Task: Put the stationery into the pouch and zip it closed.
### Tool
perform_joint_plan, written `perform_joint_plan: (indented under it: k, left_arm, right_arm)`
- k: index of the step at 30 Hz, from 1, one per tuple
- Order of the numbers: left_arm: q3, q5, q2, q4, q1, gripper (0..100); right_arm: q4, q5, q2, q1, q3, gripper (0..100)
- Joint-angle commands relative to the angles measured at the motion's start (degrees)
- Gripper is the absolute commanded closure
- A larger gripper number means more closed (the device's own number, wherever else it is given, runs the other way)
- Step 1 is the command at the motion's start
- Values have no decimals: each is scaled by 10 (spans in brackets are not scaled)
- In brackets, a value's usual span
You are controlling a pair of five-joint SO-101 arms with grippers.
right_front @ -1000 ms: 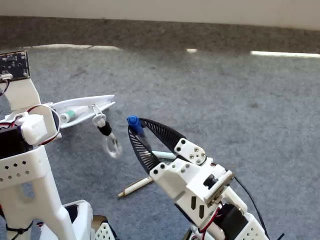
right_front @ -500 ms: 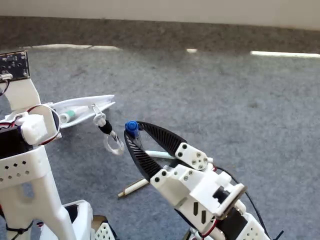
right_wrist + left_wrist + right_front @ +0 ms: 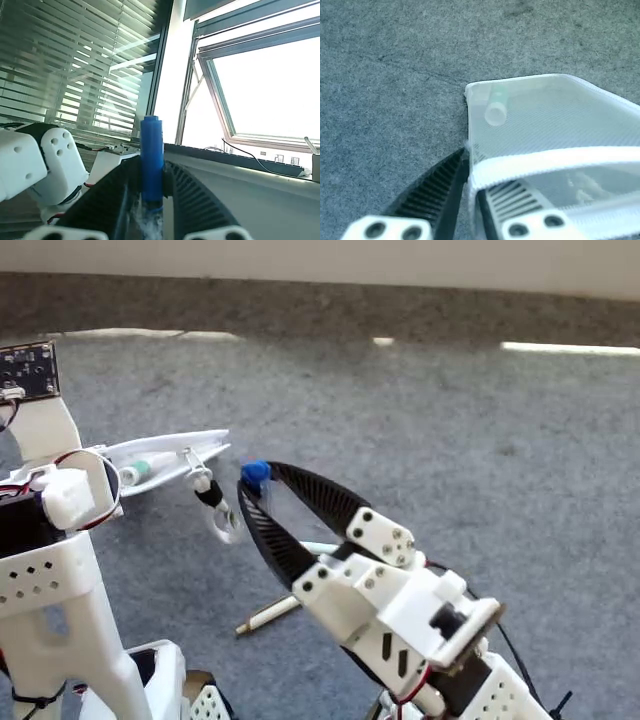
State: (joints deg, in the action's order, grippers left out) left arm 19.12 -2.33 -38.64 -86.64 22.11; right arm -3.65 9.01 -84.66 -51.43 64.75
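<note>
I'm working over a grey carpet-like surface (image 3: 470, 460) that runs across my whole high view. Toward 12 o'clock it darkens into a shaded band (image 3: 300, 305), and past that sits a pale wall strip (image 3: 400, 258). A bright streak of light (image 3: 570, 347) lies at 1 o'clock, a second streak (image 3: 130, 333) at 11 o'clock, and a small spot (image 3: 383, 341) between them. My right wrist camera gives me a window (image 3: 270, 90) white with daylight, slatted blinds (image 3: 70, 55) beside it, and a dark sill (image 3: 260, 167) with a thin cable (image 3: 237, 149) trailing along it.
</note>
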Motion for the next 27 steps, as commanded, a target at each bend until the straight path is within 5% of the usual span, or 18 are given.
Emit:
perform_joint_plan:
  k: [1,15,27]
  left_arm:
    - [4,-5,6,8,-9,993]
    - [4,-4,6,6,-8,993]
    - [4,-4,6,7,2,993]
  right_arm:
    - [-13,-6,82,-5,-101,994]
    - [-60,-4,375,-7,-328,994]
    - [-225,-4,393,-46,-246,994]
